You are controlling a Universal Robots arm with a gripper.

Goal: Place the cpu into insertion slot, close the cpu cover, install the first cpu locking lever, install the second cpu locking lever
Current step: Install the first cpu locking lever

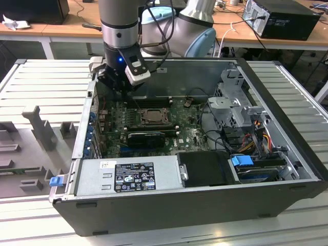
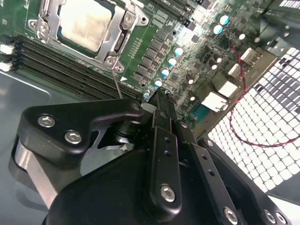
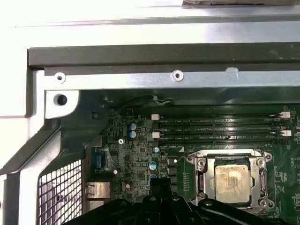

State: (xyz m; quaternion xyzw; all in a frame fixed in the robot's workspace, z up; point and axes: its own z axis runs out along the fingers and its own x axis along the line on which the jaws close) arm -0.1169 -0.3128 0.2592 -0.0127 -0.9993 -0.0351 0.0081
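Observation:
The cpu (image 3: 230,180) lies flat in the insertion slot (image 3: 196,176) on the green motherboard (image 1: 187,136), its silvery-beige top facing up. The cpu cover (image 3: 205,185) lies down around it as a grey metal frame. From one socket corner a thin lever rod (image 2: 117,82) runs toward my gripper's body. My gripper (image 2: 159,101) is shut with nothing between its fingers. It hovers over the board beside the socket, apart from it. In the exterior view my gripper (image 1: 119,87) hangs at the case's back corner on the exterior view's left, with the cpu (image 1: 152,117) to its right.
Long black memory slots (image 3: 220,129) run beside the socket. The case's perforated rear panel (image 2: 267,117) and metal wall (image 3: 140,79) stand close to my gripper. A power supply (image 1: 128,177) fills the case's front, and a drive cage (image 1: 241,110) with cables is on the exterior view's right.

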